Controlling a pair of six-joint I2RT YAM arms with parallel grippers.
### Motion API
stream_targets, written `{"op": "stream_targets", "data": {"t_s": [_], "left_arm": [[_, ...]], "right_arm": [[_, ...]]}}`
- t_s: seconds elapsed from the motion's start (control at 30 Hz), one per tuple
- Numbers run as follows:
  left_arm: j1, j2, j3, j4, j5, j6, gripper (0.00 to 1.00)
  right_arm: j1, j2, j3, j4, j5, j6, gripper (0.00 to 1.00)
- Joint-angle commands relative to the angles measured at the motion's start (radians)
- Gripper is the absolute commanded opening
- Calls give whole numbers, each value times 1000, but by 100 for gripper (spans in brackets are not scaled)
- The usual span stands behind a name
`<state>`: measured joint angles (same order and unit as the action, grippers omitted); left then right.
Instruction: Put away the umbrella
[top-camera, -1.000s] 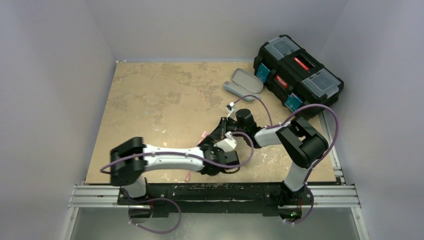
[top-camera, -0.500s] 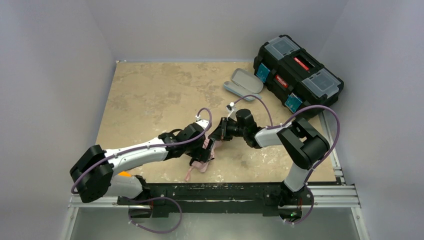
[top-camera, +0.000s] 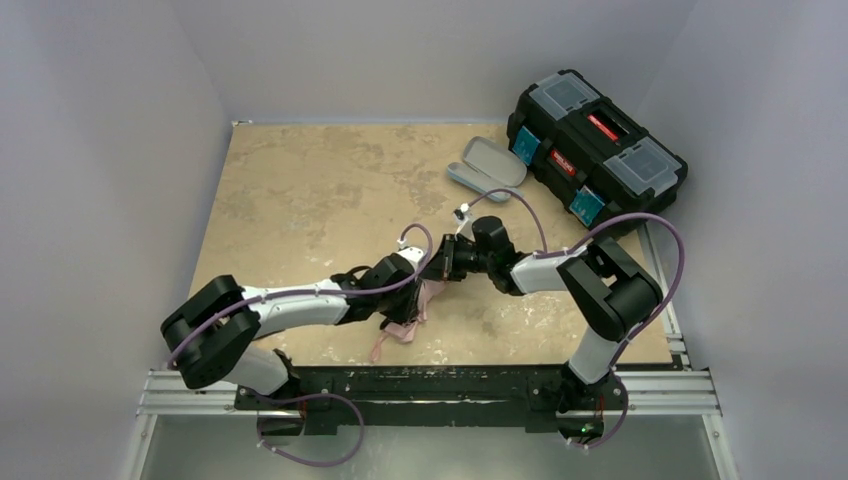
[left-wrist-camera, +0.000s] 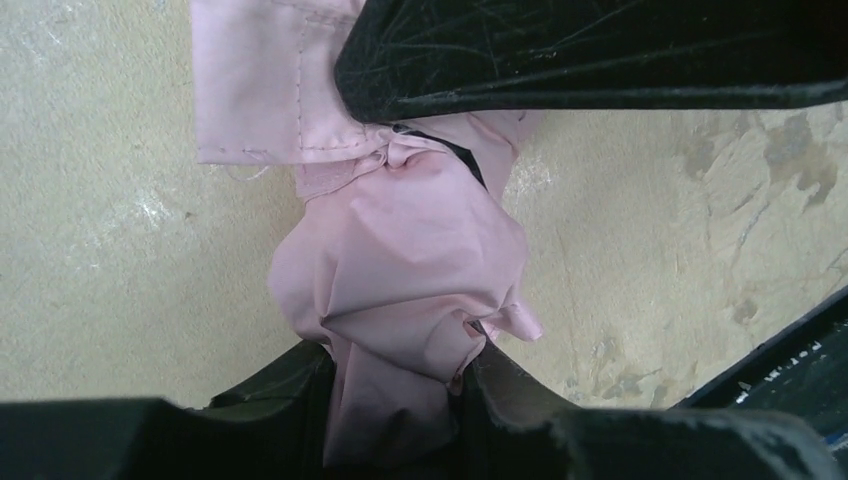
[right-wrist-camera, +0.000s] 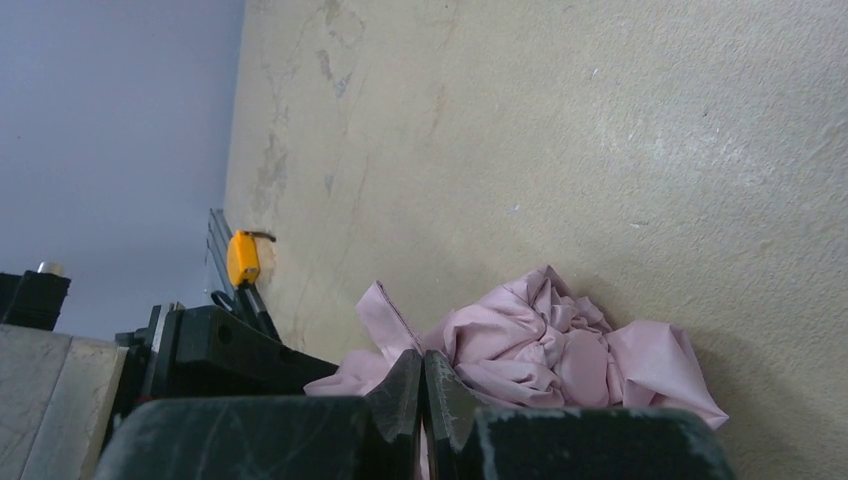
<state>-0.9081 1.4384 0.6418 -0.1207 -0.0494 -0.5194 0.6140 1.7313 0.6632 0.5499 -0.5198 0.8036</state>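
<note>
The umbrella (top-camera: 404, 320) is a crumpled heap of pale pink fabric on the tan tabletop near the front middle, between the two arms; its shaft and handle are hidden. My left gripper (top-camera: 416, 296) reaches in from the left. In the left wrist view its jaws (left-wrist-camera: 400, 355) press on both sides of a bunched fold of the umbrella (left-wrist-camera: 400, 260). My right gripper (top-camera: 441, 268) comes in from the right, low over the heap. Its jaws (right-wrist-camera: 421, 362) are shut, with a sliver of the umbrella (right-wrist-camera: 540, 345) pinched between them.
A grey oval hard case (top-camera: 487, 165) lies open at the back right, next to a black toolbox (top-camera: 597, 150) with blue latches. A metal rail (top-camera: 430, 385) runs along the near table edge. A small yellow part (right-wrist-camera: 243, 257) sits by that rail.
My left arm turned and came down onto the pink fabric, and its jaws went from wide open to closed on a fold. The right gripper stayed put and shut.
</note>
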Motion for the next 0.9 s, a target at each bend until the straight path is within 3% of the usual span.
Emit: {"op": "stream_targets", "data": {"t_s": [0.0,0.17,0.27,0.53,0.63,0.87], "left_arm": [[-72,-7,1,-82,-212,14,0],[-237,74,160,-302,-568,-8,0],[-295,155,231,-388,-679,-61,0],[-414,398,381,-593,-892,-206,0],[-458,496,456,-728,-953,-326,0],[-536,693,567,-853,-971,-415,0]], "right_arm": [[-5,1,-11,-117,-28,-23,0],[-7,-7,38,-11,-112,6,0],[-7,-4,65,32,-138,18,0],[-7,26,51,204,-205,55,0],[-7,36,25,276,-228,69,0],[-7,56,-4,352,-245,70,0]]}}
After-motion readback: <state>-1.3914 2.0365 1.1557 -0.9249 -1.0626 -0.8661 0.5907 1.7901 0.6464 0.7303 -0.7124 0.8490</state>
